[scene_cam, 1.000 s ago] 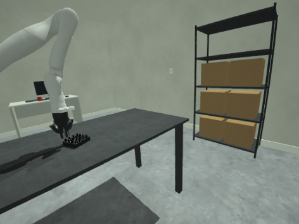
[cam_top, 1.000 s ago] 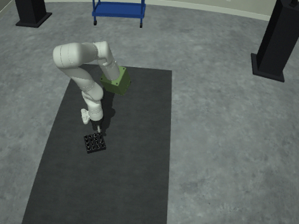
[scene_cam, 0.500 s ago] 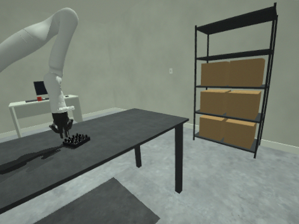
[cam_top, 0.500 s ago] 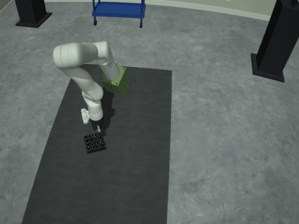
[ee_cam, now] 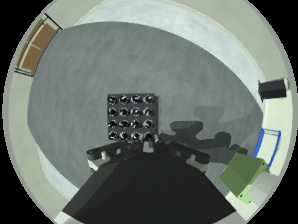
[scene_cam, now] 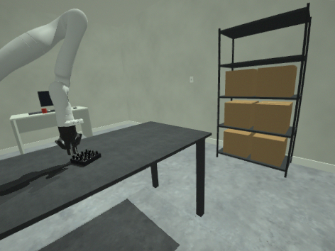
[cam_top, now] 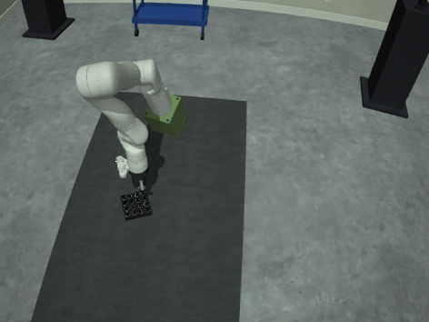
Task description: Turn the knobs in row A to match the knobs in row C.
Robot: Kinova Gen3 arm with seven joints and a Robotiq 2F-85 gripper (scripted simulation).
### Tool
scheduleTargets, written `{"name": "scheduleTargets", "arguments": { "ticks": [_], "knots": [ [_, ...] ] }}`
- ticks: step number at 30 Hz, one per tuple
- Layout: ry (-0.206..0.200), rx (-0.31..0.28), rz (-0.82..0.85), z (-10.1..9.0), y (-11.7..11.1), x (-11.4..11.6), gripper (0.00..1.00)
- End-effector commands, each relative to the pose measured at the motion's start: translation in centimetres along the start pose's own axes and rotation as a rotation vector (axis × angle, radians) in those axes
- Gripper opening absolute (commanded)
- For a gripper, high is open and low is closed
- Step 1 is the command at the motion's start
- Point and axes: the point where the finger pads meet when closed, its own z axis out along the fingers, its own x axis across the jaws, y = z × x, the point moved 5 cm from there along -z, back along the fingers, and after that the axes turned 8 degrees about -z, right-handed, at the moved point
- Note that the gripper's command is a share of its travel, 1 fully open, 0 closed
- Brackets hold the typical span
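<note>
The black knob box (cam_top: 138, 216) (scene_cam: 79, 164) (ee_cam: 130, 118) stands flat on the dark table, with four rows of black knobs bearing white lines. The marks, the printed names and the socket are too small to make out, so I cannot tell which knob is which. My gripper (cam_top: 142, 186) (scene_cam: 72, 152) (ee_cam: 148, 139) points down at one corner of the box, its fingers a little apart. In the wrist view the corner knob (ee_cam: 148, 135) is right at the fingertips and partly hidden by them. I cannot see it gripped.
The dark table top (cam_top: 195, 236) (scene_cam: 142, 142) (ee_cam: 80, 75) surrounds the box. The green arm base (cam_top: 174, 125) (ee_cam: 241, 172) stands on it behind the arm. A shelf with cartons (scene_cam: 271, 110) (ee_cam: 37, 47) and a blue cart (cam_top: 170, 15) stand away from the table.
</note>
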Motion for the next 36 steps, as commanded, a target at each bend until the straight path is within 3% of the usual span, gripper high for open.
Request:
{"name": "scheduleTargets", "arguments": {
  "ticks": [1,36],
  "knots": [
    [0.000,-0.001,-0.003,-0.01,0.08,0.13,0.19],
    [-0.006,0.002,-0.002,0.56,-0.05,-0.17,0.19]
  ]
}}
